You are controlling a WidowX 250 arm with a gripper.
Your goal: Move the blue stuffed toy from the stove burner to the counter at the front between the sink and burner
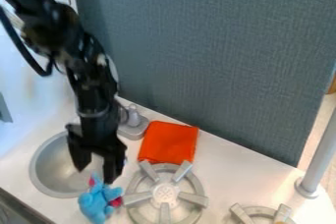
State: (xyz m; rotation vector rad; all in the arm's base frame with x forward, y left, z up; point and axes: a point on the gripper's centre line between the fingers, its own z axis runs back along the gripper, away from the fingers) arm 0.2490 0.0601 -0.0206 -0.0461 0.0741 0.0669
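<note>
Above the right-hand side of the round metal sink [41,179], the black gripper [96,176] hangs downward from the arm, which comes in at the upper left. Its jaws stand apart, one over the basin and the other toward the large stove burner. Just below them, between the sink and that burner, is a light-blue plush toy [97,202] with pinkish-red patches, its upper part close to the right jaw; whether the two touch, I cannot tell. The toy overlaps the sink's rim in the view, near the lower edge.

Behind the sink, toward the back edge of the white worktop [239,171], is a grey faucet [134,121]. Just to its right lies a bright orange cloth [169,142], flat and roughly square, with the large grey burner [165,193] in front of it. Farther right, a second burner [261,213] is partly in view, and a grey pole [320,154] stands upright at the right. A blue-grey partition [210,61] rises along the worktop's back edge.
</note>
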